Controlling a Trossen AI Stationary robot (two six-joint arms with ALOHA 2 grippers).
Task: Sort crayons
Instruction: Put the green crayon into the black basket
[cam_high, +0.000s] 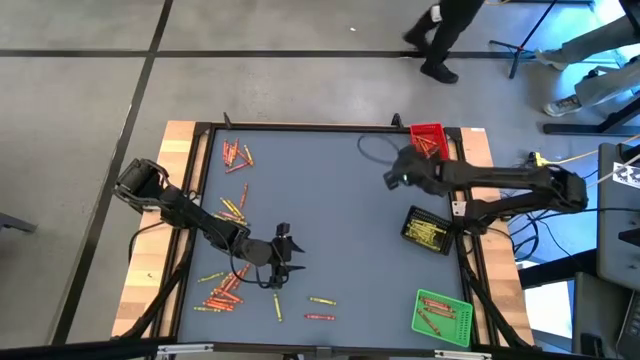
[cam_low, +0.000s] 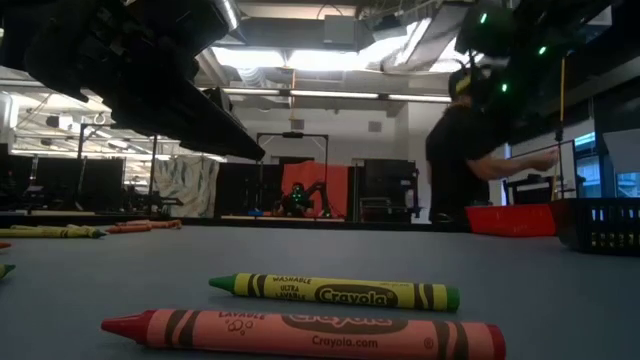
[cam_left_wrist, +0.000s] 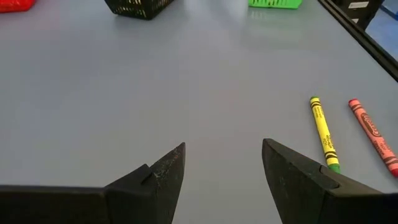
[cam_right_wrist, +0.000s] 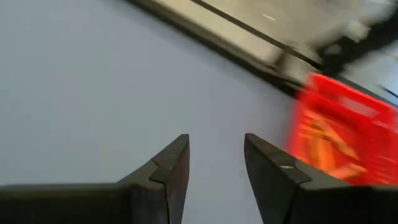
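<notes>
Grey and smooth, the tabletop (cam_high: 330, 200) carries the crayons (cam_high: 228, 285) in loose groups on its left side, with a few single ones near the front edge, and three small trays on the right: a red tray (cam_high: 428, 139) at the far corner, a black tray (cam_high: 427, 230) in the middle and a green tray (cam_high: 442, 317) near the front. The left gripper (cam_left_wrist: 224, 163) hangs low above the bare surface with its jaws open and empty; a yellow crayon (cam_left_wrist: 324, 133) and a red crayon (cam_left_wrist: 372, 135) lie just beside it. The right gripper (cam_right_wrist: 216, 157) is near the red tray, its jaws apart with nothing between them. I judge that the left arm should choose one crayon that lies apart from the others, turn the jaws across its length and come down straight. The crayons are thin round sticks in paper wrappers, so they may roll away. The trays have walls like a grid.
</notes>
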